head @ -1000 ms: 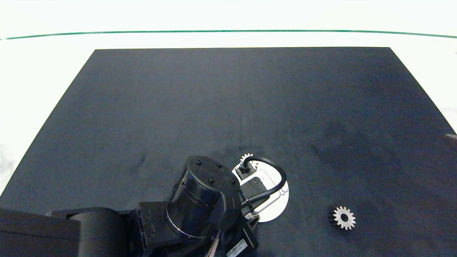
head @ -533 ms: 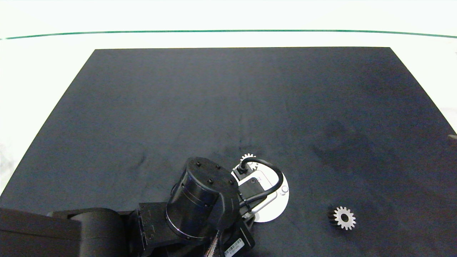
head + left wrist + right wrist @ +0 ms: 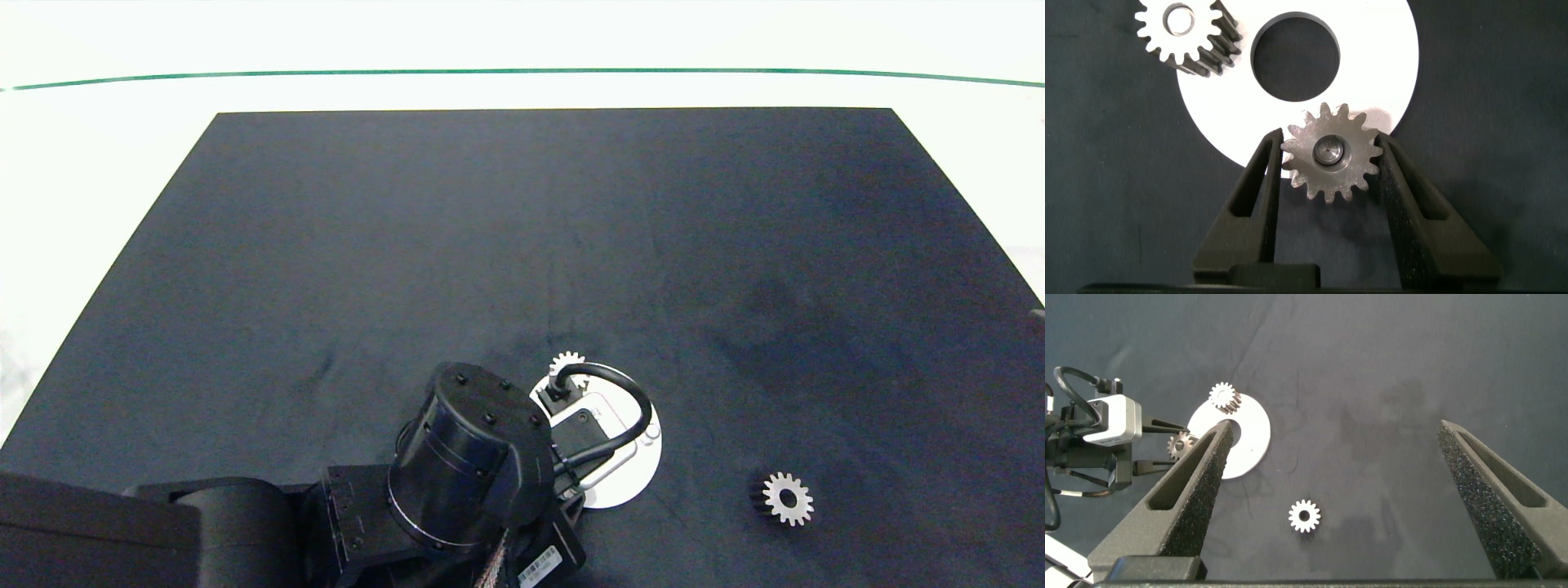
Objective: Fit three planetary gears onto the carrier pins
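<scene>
In the left wrist view my left gripper is shut on a planetary gear at the rim of the white disc, and a pale pin end shows in the gear's bore. Another planetary gear sits on the disc beside its large centre hole; from above it peeks out past the left wrist as a small toothed gear. One bare carrier pin stands near the disc's right rim. A loose planetary gear lies flat on the mat to the right. My right gripper hangs open, high above the mat.
The left arm and its cable cover most of the disc from above. A black mat spreads over a white table. Only a sliver of the right arm shows at the right edge.
The left arm has shifted slightly to the right and toward the near edge over the disc. The right gripper's tip has drawn back toward the right edge. Both visible gears stay put.
</scene>
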### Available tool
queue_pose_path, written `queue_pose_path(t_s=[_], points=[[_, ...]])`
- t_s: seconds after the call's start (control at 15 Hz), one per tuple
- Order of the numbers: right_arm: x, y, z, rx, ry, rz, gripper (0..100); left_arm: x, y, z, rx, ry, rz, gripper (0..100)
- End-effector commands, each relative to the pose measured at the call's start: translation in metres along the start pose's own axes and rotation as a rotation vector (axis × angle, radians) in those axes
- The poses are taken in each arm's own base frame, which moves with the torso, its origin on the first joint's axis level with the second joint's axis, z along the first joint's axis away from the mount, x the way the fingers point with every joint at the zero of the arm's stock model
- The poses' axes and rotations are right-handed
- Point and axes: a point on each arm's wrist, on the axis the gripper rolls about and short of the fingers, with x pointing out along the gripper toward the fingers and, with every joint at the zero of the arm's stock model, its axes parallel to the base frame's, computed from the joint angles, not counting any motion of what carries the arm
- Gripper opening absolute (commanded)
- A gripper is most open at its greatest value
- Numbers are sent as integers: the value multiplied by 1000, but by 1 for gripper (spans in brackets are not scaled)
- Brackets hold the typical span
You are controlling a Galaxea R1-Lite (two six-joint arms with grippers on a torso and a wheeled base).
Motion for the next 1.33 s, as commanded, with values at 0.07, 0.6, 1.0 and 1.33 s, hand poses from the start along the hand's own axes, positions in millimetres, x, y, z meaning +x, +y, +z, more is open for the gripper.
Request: queue_pose_path(t_s=[0.07,0.6,1.0,1.33], points=[[1,1,-4,-5,14,-1,100,1,-1,0,3,1,-1,25],[4,1,-13,-17,53,-10,100,-20,23,1,-76,-32,60,100],[4,-1,-57,-12,235,-40,100,-126,86,-11,-224,-129,271,100],[22,5,-76,-39,346,-8,100,-197,101,-36,-296,-154,435,100]])
